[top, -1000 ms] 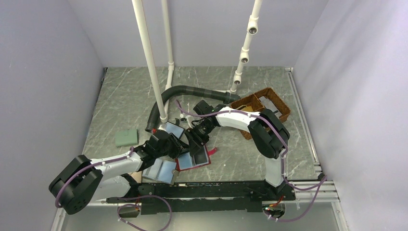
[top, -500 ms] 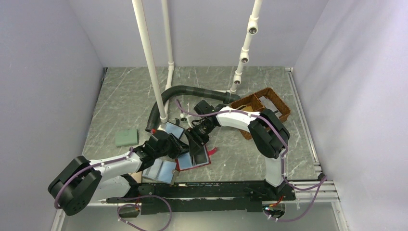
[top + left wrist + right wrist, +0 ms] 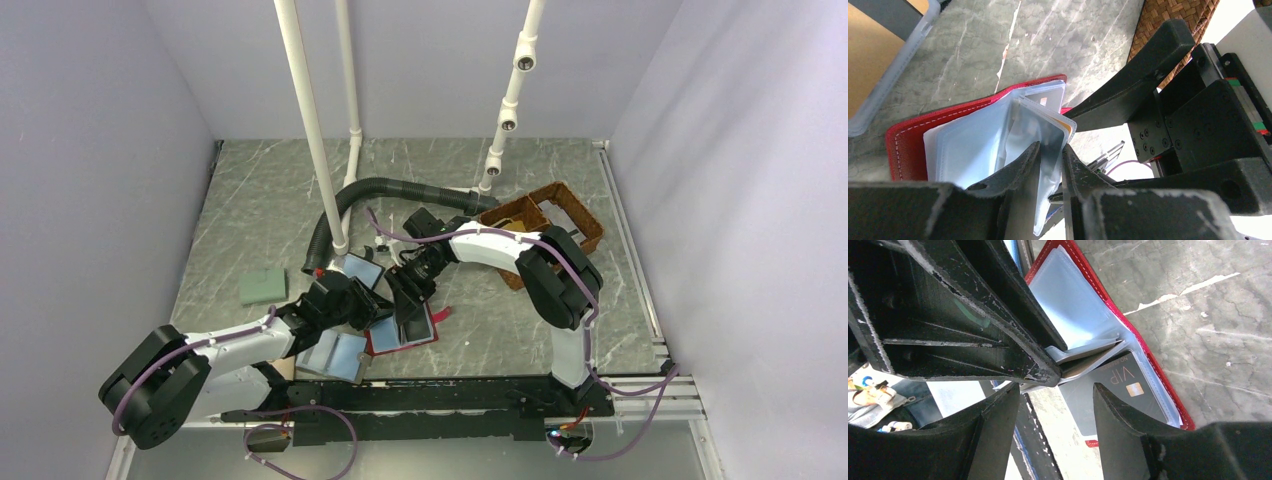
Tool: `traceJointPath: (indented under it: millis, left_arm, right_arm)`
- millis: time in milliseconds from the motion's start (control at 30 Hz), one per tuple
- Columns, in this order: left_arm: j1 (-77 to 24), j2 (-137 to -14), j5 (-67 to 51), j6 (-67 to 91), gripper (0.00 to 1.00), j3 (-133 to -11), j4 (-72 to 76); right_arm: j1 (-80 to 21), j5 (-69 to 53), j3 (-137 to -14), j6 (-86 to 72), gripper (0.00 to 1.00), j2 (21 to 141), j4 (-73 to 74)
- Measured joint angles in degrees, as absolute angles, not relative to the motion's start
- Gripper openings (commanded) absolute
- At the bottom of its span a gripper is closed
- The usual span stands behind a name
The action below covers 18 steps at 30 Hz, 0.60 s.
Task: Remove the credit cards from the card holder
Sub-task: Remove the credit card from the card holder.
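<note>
Marble table [image 3: 260, 200]: its front middle is being used as the work area, and both arms are being shown meeting there above the holder.
Red card holder [image 3: 905, 142]: it is being seen lying open on the table just ahead of the arm bases, with its clear pages being fanned upward. The task is being judged as barely begun. Cards are being seen only inside sleeves, none is being shown pulled free, and every withdrawal is left to be done.
Right pincer [image 3: 1054, 387]: its fingers are being held wide apart, and nothing is being gripped between them. It is being poised just above the lifted pages, with the open holder below. Whether either finger is touching plastic cannot be told.
Left pincer [image 3: 1050, 150]: its fingers are being pressed almost together, with only a thin gap being left, and a page of the holder is being pinched there.
Clear sleeve [image 3: 1045, 132]: this is the page being pinched; it is being lifted off the stack at a tilt, and a pale card is being seen inside it.
Dark card [image 3: 1120, 385]: it is being seen flat in the lowest sleeve, fully seated, beside the red stitched edge.
</note>
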<state>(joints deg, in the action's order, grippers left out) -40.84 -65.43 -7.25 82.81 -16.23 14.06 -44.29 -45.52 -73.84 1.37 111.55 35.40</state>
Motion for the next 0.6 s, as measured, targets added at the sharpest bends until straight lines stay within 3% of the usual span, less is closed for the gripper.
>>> traceJointPath:
  millis: [300, 600]
  left_arm:
    - [-40.8, -65.3, -7.3, 82.8, 0.33, -16.0, 13.8]
    - [-40.8, -63.9, -7.2, 82.6, 0.34, -13.5, 8.6]
  right_arm:
    - [-44.3, -44.0, -73.8, 1.3, 0.49, 111.5, 36.4]
    - [-44.3, -43.5, -73.8, 1.3, 0.47, 111.5, 37.6]
